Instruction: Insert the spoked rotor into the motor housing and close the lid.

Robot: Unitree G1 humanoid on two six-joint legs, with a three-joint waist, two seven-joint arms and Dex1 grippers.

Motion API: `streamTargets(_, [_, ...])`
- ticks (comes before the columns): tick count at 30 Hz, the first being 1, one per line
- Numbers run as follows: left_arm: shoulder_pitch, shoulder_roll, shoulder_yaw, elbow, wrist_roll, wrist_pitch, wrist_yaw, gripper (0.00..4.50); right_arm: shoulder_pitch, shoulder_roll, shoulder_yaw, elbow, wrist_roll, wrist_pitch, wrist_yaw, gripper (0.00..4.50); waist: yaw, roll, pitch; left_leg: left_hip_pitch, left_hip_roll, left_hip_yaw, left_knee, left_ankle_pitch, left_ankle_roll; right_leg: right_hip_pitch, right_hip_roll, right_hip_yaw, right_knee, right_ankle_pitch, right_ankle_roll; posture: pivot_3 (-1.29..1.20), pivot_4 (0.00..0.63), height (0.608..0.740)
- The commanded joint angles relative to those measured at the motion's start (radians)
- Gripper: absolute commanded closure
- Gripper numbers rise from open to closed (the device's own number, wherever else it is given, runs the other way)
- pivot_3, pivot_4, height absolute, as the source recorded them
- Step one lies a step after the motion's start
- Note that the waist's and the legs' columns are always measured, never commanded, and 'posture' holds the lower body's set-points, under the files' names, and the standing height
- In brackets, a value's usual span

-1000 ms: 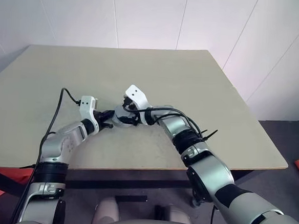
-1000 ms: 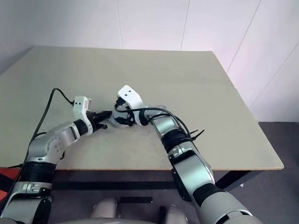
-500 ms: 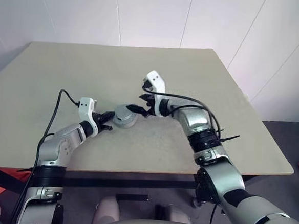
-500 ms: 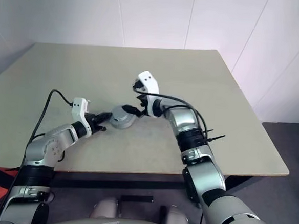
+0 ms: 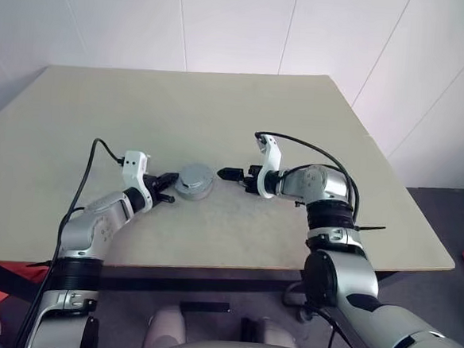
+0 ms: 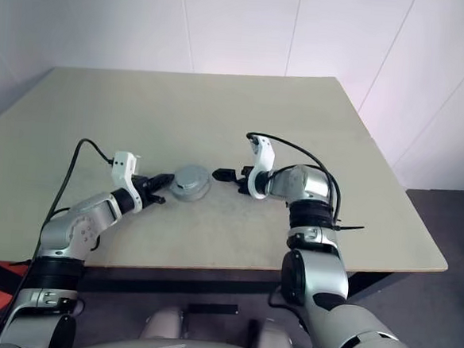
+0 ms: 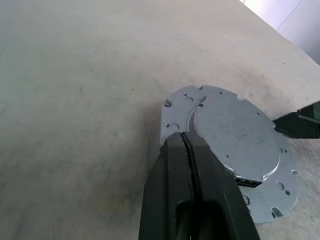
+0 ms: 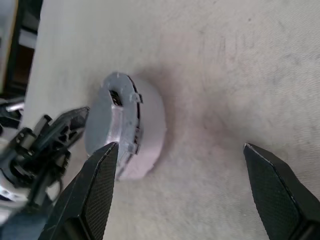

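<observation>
White wall panels stood behind your beige table. You had the motor housing near the table's middle, the lid seated flat on top. Your left gripper sat at its nine o'clock, fingers pressed together, tips at the lid's edge. Your right gripper hung at its three o'clock, just beside it, fingers spread wide, nothing between them.

A plain test room or lab, bare white panel walls, one big flat beige table with dark legs, dark grey floor
</observation>
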Motion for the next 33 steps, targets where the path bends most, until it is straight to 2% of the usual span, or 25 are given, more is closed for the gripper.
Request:
streamTargets(1, [0.01,0.013,-0.016,0.012,0.023,0.001,-0.001,4.5,-0.044,0.044,-0.064,0.01,0.068,0.045,-0.054,0.02,0.0,0.0,0.0,0.0,0.0,0.0,0.0,0.0,0.0,0.0,0.0,0.0,0.0,0.0,0.0,0.0,0.0,0.74])
streamTargets(7, [0.008,0.024,-0.011,0.013,0.031,-0.004,-0.002,4.5,-0.047,0.1,-0.088,0.012,0.099,0.054,-0.114,0.02,0.001,0.0,0.0,-0.001,0.0,0.0,-0.001,0.0,-0.001,-0.001,0.0,0.0,0.0,0.0,0.0,0.0,0.0,0.74])
streamTargets(16, [0.006,0.03,-0.016,0.009,0.039,-0.005,-0.002,4.5,-0.072,0.13,-0.077,0.131,0.108,-0.09,-0.14,0.02,-0.001,0.0,0.0,0.0,0.0,0.0,-0.001,0.001,-0.001,0.0,0.0,0.0,0.0,0.0,0.0,0.0,0.0,0.74])
streamTargets(19, [0.005,0.03,-0.017,0.012,0.044,-0.008,-0.001,4.5,-0.081,0.135,-0.075,0.155,0.126,-0.124,-0.133,0.61,-0.001,0.0,0.0,0.001,0.0,0.0,-0.001,0.001,-0.001,0.0,0.0,0.0,0.0,0.0,0.001,0.0,0.0,0.74])
streamTargets(24, [0.005,0.031,-0.02,0.016,0.047,-0.014,0.0,4.5,-0.093,0.127,-0.062,0.152,0.151,-0.125,-0.106,2.4,-0.001,0.0,0.0,0.0,0.0,0.0,-0.001,0.001,-0.002,-0.001,0.0,0.0,0.0,0.0,0.0,0.0,0.0,0.74])
streamTargets(27, [0.006,0.03,-0.021,0.015,0.05,-0.015,0.0,4.5,-0.098,0.124,-0.064,0.157,0.165,-0.128,-0.11,3.29,-0.001,0.0,0.0,-0.001,0.001,0.0,-0.002,0.001,-0.002,-0.001,0.0,0.0,0.0,0.0,0.0,0.0,0.0,0.74])
streamTargets(33, [0.005,0.027,-0.027,0.018,0.061,-0.02,-0.002,4.5,-0.095,0.12,-0.066,0.159,0.18,-0.138,-0.117,3.4,-0.001,0.0,0.0,-0.001,0.0,0.001,-0.002,0.001,-0.002,-0.002,0.0,0.0,0.0,0.0,0.0,0.0,0.0,0.74])
